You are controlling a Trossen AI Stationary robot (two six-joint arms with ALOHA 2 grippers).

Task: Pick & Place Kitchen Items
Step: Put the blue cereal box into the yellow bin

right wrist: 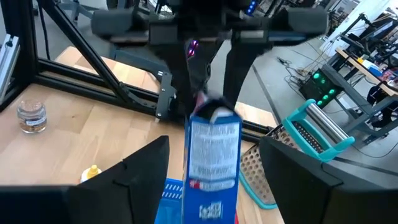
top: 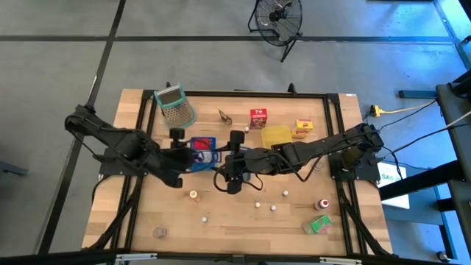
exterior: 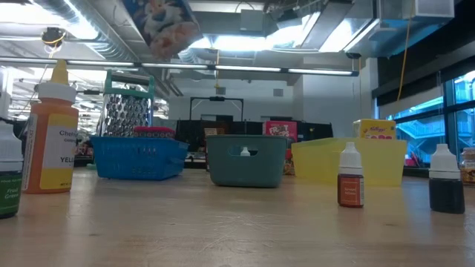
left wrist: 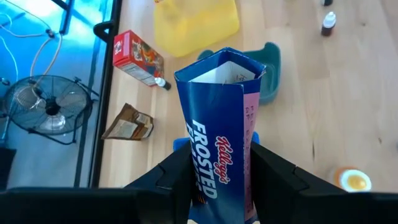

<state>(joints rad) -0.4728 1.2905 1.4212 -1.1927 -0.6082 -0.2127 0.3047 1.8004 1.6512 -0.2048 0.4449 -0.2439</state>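
Left hand (left wrist: 217, 180) clamped on blue Frosted Flakes carton (left wrist: 217, 130), held upright above blue tray (top: 208, 156) near desk (top: 147, 213) centre. Right hand (top: 234, 179) spread wide, empty, at 3 o'clock of carton, facing it. Red carton (top: 258, 118) at 1 o'clock.
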